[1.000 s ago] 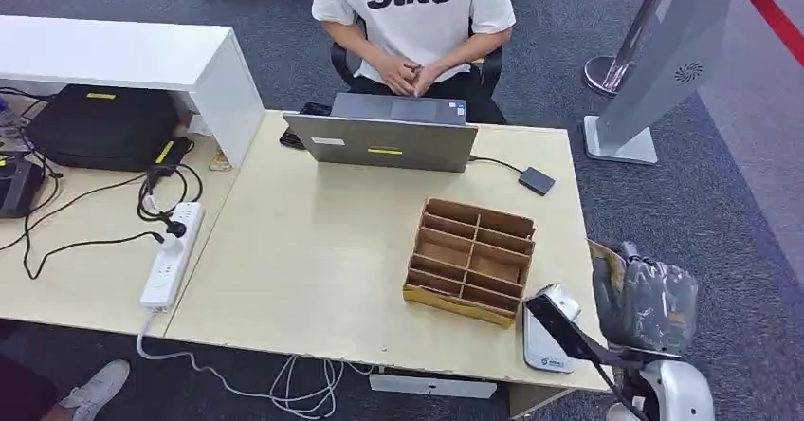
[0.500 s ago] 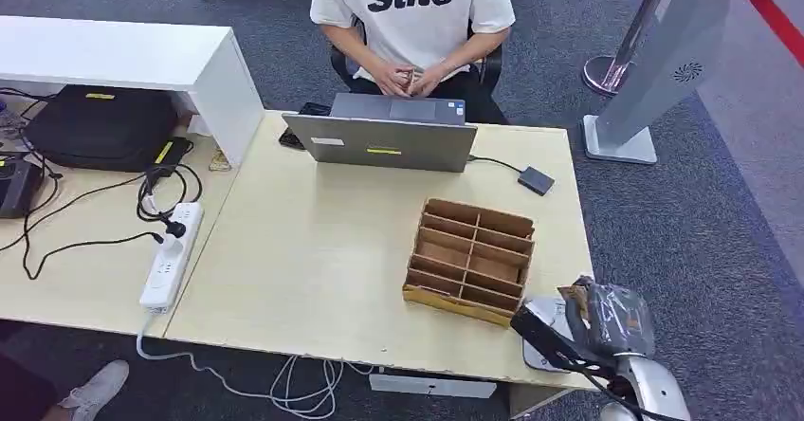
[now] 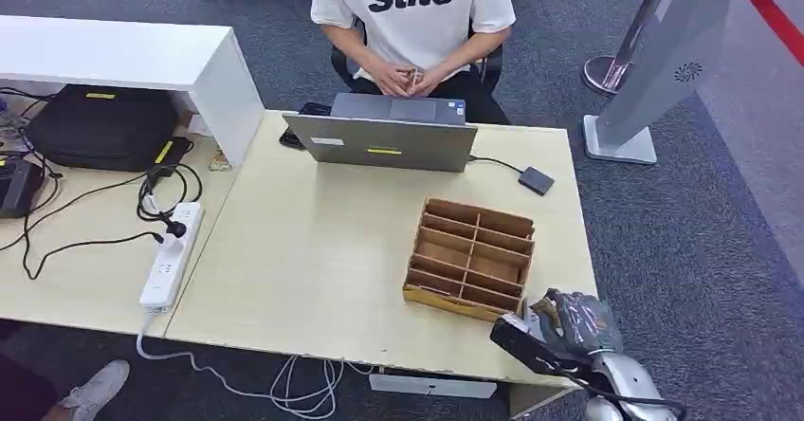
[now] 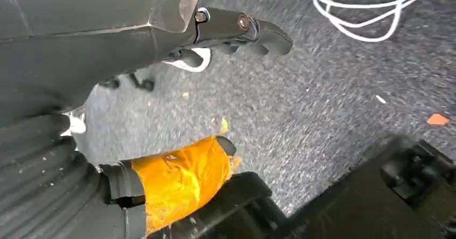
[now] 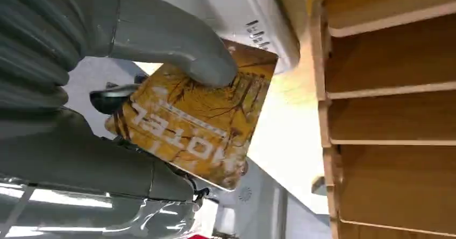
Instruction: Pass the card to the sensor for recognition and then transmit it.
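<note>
One word reads clearly on the card [image 5: 199,126]: "HOTEL", in white on a yellow, branch-patterned face, seen turned over in our right wrist view. Our right hand [image 5: 161,50] grips it, thumb pressed on its face and fingers behind, holding it over the white sensor [image 5: 231,7] just beside the wooden divider box [image 5: 392,115]. From the head view we see that same hand [image 3: 574,321] at the near right corner of the pale wooden table [image 3: 322,250], and the card itself shows there as a small brown-yellow piece at the fingers. "Stitc" is printed on the white shirt of the person [image 3: 412,13] seated behind the grey laptop [image 3: 389,137]. Our left hand [image 4: 231,29] hangs over grey carpet, fingers loosely curled and holding nothing. A white power strip [image 3: 171,255] lies on the neighbouring desk.
</note>
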